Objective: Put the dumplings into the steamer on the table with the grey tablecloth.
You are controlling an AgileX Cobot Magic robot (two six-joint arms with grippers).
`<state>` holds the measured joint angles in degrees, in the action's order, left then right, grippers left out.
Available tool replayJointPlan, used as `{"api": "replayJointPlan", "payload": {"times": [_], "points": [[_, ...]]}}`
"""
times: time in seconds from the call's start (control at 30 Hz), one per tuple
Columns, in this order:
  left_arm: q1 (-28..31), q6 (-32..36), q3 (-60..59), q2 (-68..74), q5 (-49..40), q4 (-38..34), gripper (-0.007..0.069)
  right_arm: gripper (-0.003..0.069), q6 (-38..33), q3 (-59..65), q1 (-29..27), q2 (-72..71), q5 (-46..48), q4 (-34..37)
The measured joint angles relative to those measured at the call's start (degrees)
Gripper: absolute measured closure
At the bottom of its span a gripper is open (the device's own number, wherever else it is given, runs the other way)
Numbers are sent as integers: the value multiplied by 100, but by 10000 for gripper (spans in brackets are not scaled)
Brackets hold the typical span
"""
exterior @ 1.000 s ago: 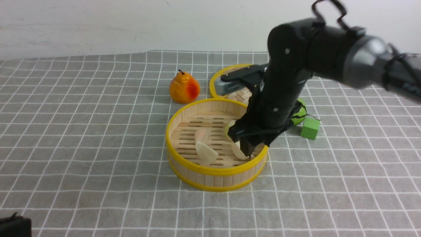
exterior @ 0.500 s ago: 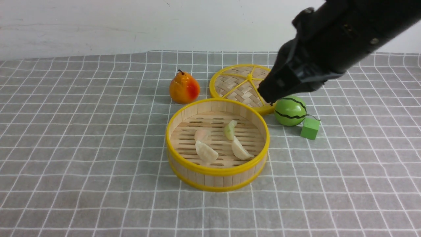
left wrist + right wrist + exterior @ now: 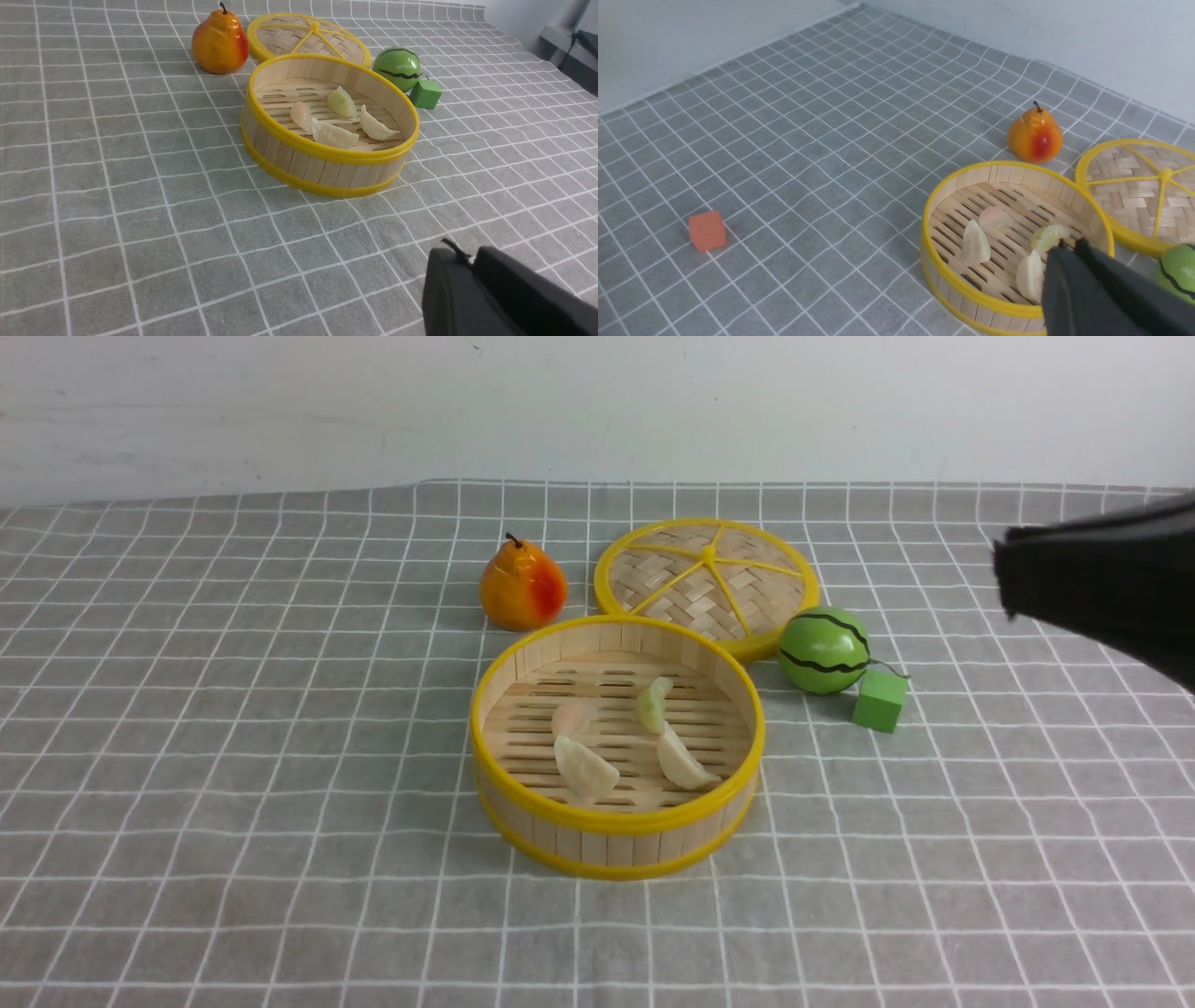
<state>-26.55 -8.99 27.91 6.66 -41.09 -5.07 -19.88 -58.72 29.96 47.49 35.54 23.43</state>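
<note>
Dumplings (image 3: pixel 586 766), all four: set down inside bamboo steamer (image 3: pixel 618 819), centre of front view | left gripper (image 3: pixel 460 261): lower right of its wrist view, spread unclear | right gripper (image 3: pixel 1071 247): pressed together, nothing pinched | placing: judged complete, nothing left to load

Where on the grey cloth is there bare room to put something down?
Left of the steamer and in front of it, the cloth is bare. Crowded: behind it, between pear, lid and melon.
</note>
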Motion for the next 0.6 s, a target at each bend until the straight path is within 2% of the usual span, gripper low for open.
{"api": "replayJointPlan", "payload": {"times": [0.23,0.5,0.6], "points": [[0,0,0,0,-5,0,553,667,0,700,0,-983,176,0],[0,0,0,0,-5,0,553,662,0,832,0,-1137,599,-63],[0,0,0,0,-5,0,553,667,62,832,0,-1137,593,-376]]}}
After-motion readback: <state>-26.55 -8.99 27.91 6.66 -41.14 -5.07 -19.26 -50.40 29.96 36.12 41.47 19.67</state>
